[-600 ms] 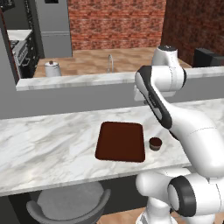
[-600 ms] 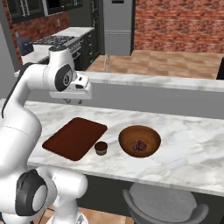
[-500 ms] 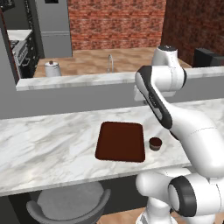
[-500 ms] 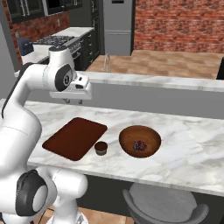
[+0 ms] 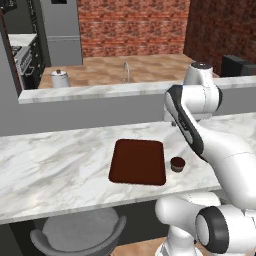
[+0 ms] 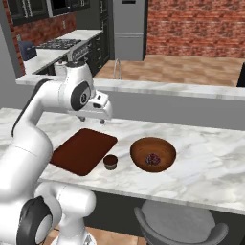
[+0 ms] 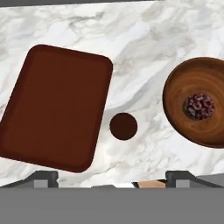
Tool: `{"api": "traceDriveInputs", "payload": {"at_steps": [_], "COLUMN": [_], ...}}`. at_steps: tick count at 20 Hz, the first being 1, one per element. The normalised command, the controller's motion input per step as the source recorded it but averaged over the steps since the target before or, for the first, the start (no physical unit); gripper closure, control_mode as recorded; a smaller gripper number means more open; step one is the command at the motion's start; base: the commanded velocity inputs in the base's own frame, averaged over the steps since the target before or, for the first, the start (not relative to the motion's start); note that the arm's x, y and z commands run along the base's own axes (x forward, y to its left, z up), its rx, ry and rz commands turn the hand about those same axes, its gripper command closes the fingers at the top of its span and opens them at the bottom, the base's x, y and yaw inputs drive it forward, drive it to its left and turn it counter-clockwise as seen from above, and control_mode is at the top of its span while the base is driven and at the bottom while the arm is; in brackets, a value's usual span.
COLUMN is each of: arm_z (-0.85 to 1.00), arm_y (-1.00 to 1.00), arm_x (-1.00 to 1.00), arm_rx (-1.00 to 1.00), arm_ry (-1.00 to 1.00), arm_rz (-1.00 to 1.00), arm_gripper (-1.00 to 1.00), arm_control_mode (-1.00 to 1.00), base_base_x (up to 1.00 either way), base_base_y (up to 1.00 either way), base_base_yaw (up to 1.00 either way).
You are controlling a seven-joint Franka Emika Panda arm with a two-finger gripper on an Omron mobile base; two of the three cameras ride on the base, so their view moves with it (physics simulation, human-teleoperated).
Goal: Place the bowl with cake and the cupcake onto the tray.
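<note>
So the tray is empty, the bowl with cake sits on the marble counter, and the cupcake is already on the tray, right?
Not quite: the cupcake is not on the tray. It stands on the marble counter, between the tray and the bowl with cake, clear of both. The hand view shows this most plainly. The rest holds: the tray is empty and the bowl sits on the counter.

cupcake (image 7: 123, 126) between tray (image 7: 54, 107), bowl (image 7: 199, 102)

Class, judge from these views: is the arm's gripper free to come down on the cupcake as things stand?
Probably yes. The cupcake stands alone on the counter, apart from the tray and the bowl with cake, with nothing above it.
</note>
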Motion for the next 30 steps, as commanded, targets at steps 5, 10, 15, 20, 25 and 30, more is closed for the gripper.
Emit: {"api": "traceDriveInputs", "payload": {"at_steps": [5, 10, 15, 20, 25, 30], "arm_z": [-0.66, -0.50, -0.67, -0.54, -0.45, -0.18], "arm_y": [-0.18, -0.01, -0.04, -0.04, -0.09, -0.23], "arm_x": [-0.09, 0.18, 0.40, 0.27, 0.29, 0.19], "arm_rx": [0.00, -0.02, -0.02, 0.01, 0.06, 0.22], "arm_ry": [0.03, 0.01, 0.12, 0.14, 0.13, 0.07], "arm_rz": [-0.26, -0.21, -0.15, -0.11, -0.05, -0.06], "arm_gripper": [-1.00, -1.00, -1.00, -1.00, -1.00, -1.00], "arm_control_mode": [-1.00, -1.00, -1.00, -1.00, -1.00, -1.00], "base_base_x": [0.00, 0.00, 0.00, 0.00, 0.00, 0.00], "base_base_y": [0.00, 0.00, 0.00, 0.00, 0.00, 0.00], "base_base_yaw": [0.00, 0.00, 0.00, 0.00, 0.00, 0.00]}}
